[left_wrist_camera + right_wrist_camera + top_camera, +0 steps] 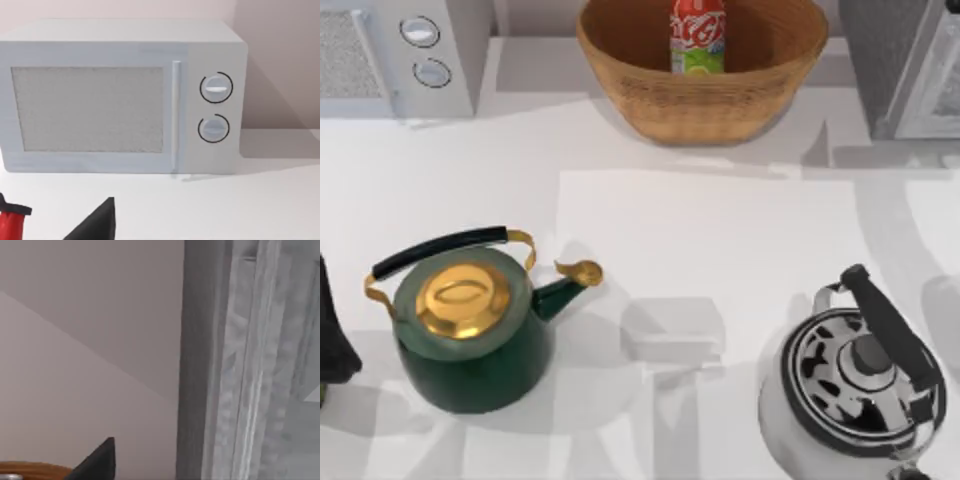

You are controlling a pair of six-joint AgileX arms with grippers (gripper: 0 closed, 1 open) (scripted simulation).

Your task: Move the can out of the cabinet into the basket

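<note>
The red can (698,38) stands upright inside the tan wicker basket (650,100) at the back middle of the table. At the back right corner is the grey speckled cabinet (880,60), with its pale framed front facing the front of the table. In the right wrist view the cabinet (200,365) is close, with the basket's rim (30,471) low in the picture, and a dark tip of my right gripper (97,462) shows there. My left gripper (332,335) is parked at the table's left edge, away from the can.
A white microwave (410,50) with two round dials sits at the back left, also facing the left wrist camera (125,100). A green kettle with a gold lid (470,320) stands front left, a chrome kettle (860,390) front right. A red object (10,225) lies near the left gripper.
</note>
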